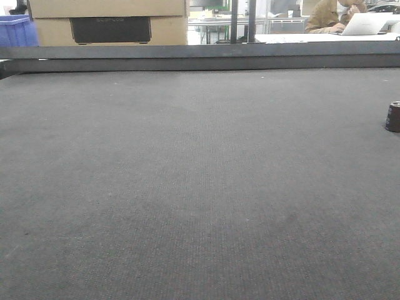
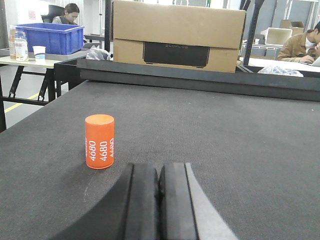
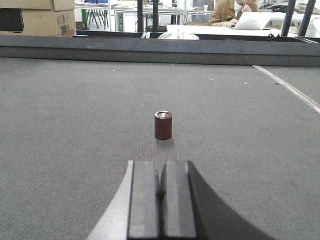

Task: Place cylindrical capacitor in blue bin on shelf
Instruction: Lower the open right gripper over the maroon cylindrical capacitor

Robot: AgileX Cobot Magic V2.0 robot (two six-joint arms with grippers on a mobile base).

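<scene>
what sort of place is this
Probably a lab or shared workshop: a felt-covered workbench, a cardboard box and blue crate behind it, and a person working at a laptop in the background.

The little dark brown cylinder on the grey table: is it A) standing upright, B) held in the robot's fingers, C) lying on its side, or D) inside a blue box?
A: the small dark brown cylindrical capacitor stands upright on the dark grey felt table, apart from the shut right fingers.
</scene>
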